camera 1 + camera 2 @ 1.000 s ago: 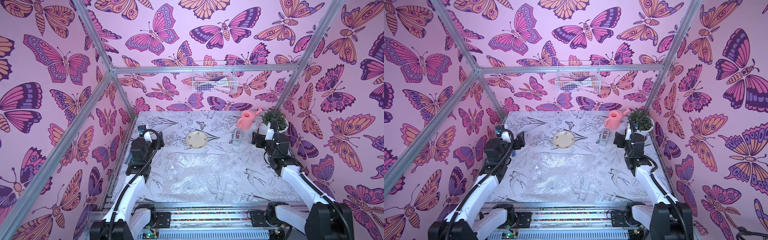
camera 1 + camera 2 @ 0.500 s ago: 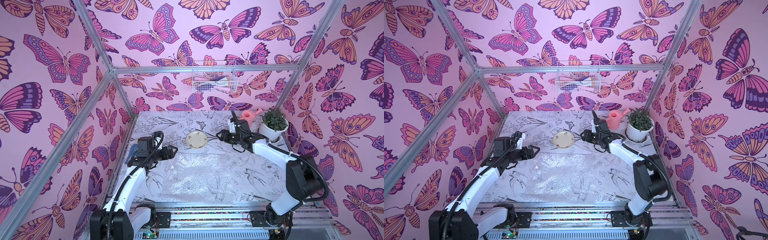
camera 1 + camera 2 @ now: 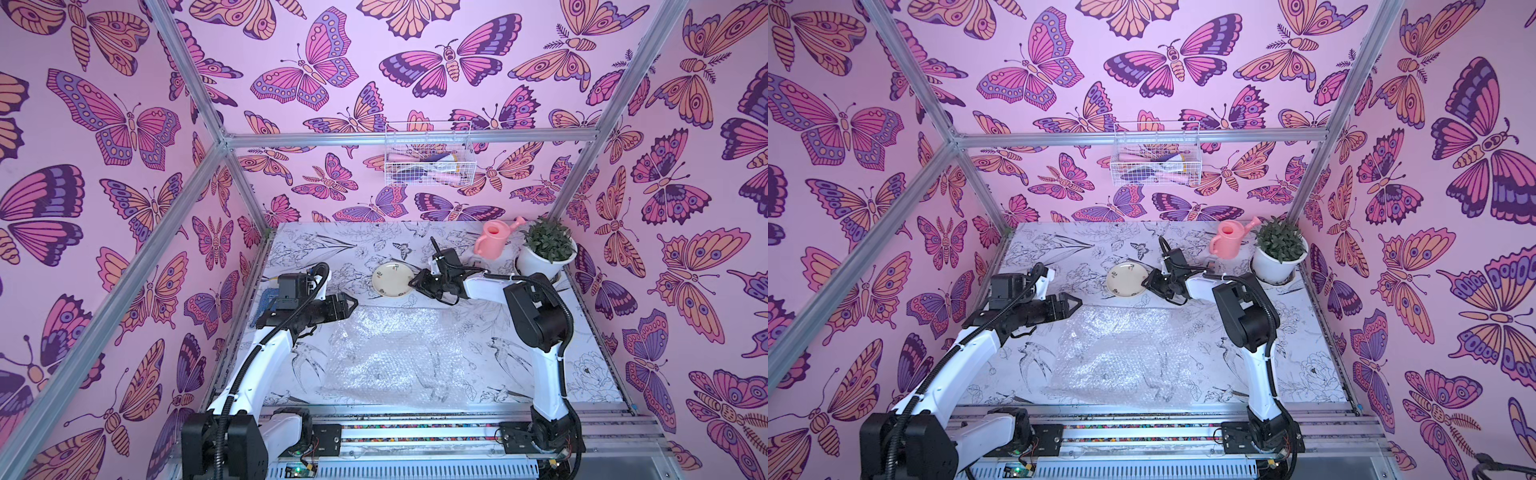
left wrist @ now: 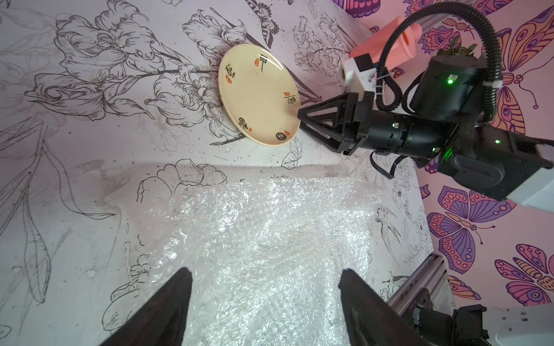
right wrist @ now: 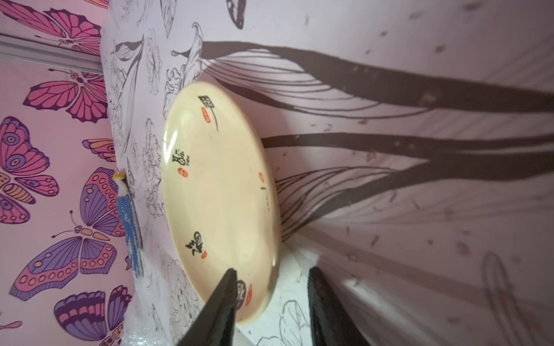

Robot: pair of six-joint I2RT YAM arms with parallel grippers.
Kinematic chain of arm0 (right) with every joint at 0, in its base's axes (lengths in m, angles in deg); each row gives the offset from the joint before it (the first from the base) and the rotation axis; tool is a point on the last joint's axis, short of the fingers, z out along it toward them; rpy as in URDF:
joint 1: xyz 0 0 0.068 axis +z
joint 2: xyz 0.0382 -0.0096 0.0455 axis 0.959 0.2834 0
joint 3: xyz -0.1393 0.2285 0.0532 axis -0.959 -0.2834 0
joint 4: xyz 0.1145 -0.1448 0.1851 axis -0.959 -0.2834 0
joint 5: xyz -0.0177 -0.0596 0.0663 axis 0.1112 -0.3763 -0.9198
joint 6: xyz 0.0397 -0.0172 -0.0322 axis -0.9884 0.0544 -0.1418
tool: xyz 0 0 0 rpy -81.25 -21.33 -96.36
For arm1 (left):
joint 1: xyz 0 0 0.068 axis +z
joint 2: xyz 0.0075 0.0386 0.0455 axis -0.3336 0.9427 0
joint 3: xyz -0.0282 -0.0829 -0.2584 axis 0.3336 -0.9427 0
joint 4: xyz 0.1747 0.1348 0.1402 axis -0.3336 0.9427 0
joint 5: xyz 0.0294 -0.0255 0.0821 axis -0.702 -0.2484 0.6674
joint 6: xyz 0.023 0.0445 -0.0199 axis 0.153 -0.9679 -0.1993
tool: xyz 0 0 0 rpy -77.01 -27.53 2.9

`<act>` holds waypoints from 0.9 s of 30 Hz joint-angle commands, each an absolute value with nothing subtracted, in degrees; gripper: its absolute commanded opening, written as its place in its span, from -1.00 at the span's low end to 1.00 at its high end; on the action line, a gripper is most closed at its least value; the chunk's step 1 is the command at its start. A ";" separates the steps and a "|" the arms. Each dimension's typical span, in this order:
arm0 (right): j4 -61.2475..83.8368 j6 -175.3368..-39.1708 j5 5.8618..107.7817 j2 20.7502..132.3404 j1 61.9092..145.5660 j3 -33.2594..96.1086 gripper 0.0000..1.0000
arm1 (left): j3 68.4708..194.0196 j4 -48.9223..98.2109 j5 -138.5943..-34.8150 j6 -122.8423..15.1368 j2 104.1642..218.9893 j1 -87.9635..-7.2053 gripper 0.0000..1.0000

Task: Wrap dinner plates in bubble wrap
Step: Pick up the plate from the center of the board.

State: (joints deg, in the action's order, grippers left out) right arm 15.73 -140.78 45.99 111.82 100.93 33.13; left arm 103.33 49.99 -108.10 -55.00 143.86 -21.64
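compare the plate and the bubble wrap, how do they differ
The plate is small, round, opaque cream; the bubble wrap is a much wider, clear, crinkly sheet. The plate has the right gripper straddling its rim; the bubble wrap has the open left gripper over its edge. Both lie on the table, apart.

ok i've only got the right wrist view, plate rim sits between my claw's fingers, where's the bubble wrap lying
observer: The bubble wrap lies flat on the table's near half, just short of the plate, not touching it.
operator: left claw on it yet
observer: No, the left claw hangs open above the wrap's far left corner, gripping nothing.
operator: what's past my arm
observer: A pink watering can and a white plant pot stand in the far right corner.
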 commanded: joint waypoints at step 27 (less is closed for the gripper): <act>14.87 -144.53 45.33 106.45 101.23 35.62 -1.00 | 105.86 53.22 -105.14 -56.97 146.53 -21.68 0.59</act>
State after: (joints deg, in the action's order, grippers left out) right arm 16.10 -145.18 45.31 113.15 100.95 35.64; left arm 104.69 52.20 -105.79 -55.85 145.43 -21.66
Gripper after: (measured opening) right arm 0.095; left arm 0.796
